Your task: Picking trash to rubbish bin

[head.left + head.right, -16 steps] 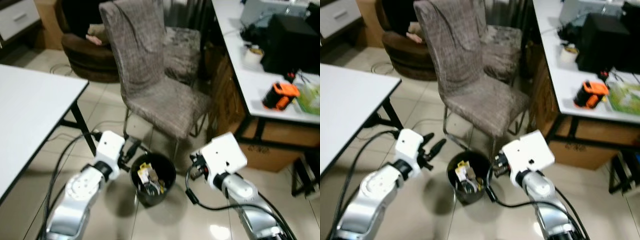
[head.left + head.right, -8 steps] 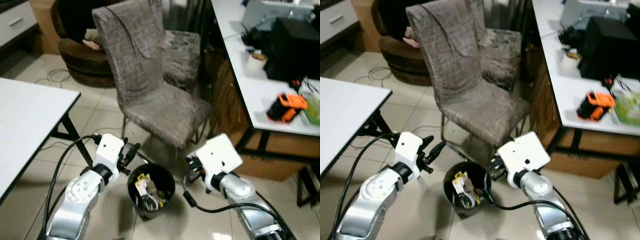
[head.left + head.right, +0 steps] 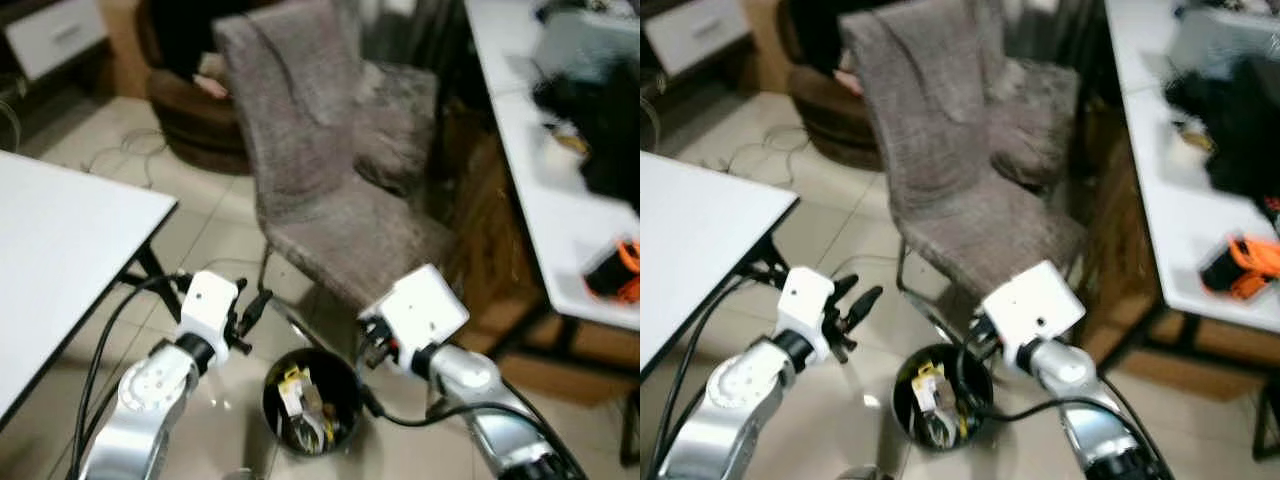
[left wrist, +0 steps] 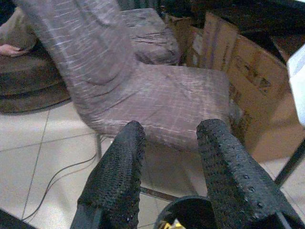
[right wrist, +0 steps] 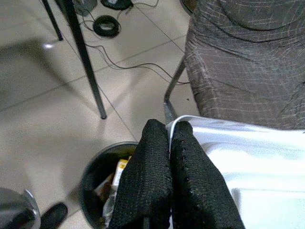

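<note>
A black round rubbish bin (image 3: pixel 310 405) stands on the tiled floor in front of me, with yellow and white trash (image 3: pixel 295 390) inside. My left gripper (image 4: pixel 169 131) hovers open and empty just left of the bin's rim, pointing toward the chair; it also shows as the left gripper (image 3: pixel 256 304). My right gripper (image 5: pixel 167 128) is shut above the bin's right rim, beneath its white wrist box (image 3: pixel 412 310). A white sheet-like surface (image 5: pixel 238 162) lies against its fingers; whether it is pinched is unclear.
A grey fabric chair (image 3: pixel 340 190) stands right behind the bin, its metal legs close to the rim. A white table (image 3: pixel 60 240) with black legs is on the left, and a white desk (image 3: pixel 560 190) with an orange tool (image 3: pixel 615 275) on the right. Cables (image 5: pixel 124 64) cross the floor.
The camera has shifted, so the bin sits lower in the picture. Both grippers have moved sideways beside the bin; the left stays open.
</note>
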Controlling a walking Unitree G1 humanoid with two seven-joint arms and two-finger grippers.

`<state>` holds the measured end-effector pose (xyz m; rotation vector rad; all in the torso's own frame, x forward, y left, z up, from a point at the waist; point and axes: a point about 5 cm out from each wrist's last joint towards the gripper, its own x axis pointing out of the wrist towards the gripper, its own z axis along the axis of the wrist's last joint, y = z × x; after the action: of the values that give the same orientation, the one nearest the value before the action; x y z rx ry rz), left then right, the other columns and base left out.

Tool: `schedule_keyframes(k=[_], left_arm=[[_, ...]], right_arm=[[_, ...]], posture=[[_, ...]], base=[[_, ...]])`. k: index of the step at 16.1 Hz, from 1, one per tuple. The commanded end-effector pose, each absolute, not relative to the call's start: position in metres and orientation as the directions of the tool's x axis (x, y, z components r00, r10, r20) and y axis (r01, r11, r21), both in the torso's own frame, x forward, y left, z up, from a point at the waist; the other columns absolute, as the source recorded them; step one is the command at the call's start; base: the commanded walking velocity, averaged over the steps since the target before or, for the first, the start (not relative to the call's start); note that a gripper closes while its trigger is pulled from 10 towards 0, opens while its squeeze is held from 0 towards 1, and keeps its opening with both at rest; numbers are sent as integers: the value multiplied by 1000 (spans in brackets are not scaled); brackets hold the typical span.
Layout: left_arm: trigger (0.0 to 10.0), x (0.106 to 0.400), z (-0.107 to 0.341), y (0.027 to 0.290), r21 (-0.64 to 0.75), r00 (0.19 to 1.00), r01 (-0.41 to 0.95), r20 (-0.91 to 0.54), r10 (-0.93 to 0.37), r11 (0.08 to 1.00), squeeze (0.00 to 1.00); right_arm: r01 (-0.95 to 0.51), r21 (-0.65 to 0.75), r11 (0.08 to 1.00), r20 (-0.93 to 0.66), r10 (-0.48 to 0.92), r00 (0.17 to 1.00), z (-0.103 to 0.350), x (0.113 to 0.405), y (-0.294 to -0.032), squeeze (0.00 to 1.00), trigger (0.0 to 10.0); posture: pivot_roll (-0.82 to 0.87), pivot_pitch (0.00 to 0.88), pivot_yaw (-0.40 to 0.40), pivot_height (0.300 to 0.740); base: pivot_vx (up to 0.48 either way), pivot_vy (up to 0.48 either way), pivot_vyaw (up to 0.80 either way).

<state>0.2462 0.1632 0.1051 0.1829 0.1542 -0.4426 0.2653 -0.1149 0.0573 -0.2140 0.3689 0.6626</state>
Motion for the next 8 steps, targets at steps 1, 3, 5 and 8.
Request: schedule_keyframes(k=[1, 3, 5, 8], left_arm=[[10000, 244, 104, 165, 151, 877, 463, -216, -428, 873, 0], [10000, 241, 101, 164, 167, 857, 501, -236, -459, 849, 0], [10000, 234, 97, 167, 194, 826, 546, -290, -484, 815, 0], [10000, 218, 100, 176, 161, 775, 608, -332, -538, 777, 0]], right_arm=[[-631, -44, 775, -386, 569, 726, 55, 264, -110, 0, 10000], [-633, -24, 774, -360, 584, 728, 55, 266, -107, 0, 10000], [-646, -15, 763, -251, 623, 741, 59, 271, -92, 0, 10000], [-688, 287, 667, -183, 743, 644, 56, 270, -71, 0, 10000]], posture=[[-13, 115, -64, 740], [-8, 123, -57, 740], [1, 138, -50, 740], [24, 181, -42, 740]], base=[[0, 0, 0], [0, 0, 0], [0, 0, 0], [0, 0, 0]])
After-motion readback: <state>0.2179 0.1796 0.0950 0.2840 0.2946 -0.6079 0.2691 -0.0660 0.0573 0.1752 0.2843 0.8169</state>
